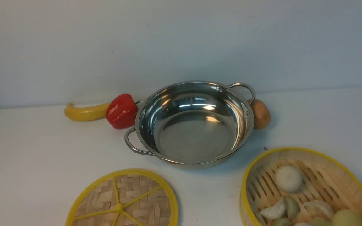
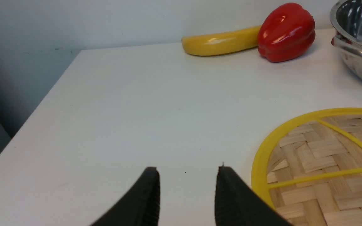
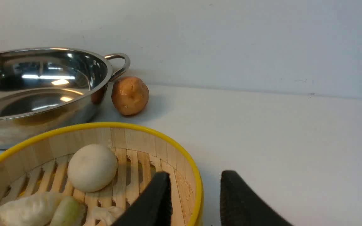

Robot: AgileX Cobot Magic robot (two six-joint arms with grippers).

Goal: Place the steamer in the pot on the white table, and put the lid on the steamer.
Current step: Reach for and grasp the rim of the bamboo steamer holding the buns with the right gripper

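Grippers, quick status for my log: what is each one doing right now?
Left gripper: open, holding nothing.
Right gripper: open, fingers raised above the table near the round yellow-rimmed bamboo steamer.

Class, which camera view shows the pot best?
The front view: the whole pot, both handles and bare inside. The right wrist view cuts off its side, showing one handle; the left wrist view catches only an edge.
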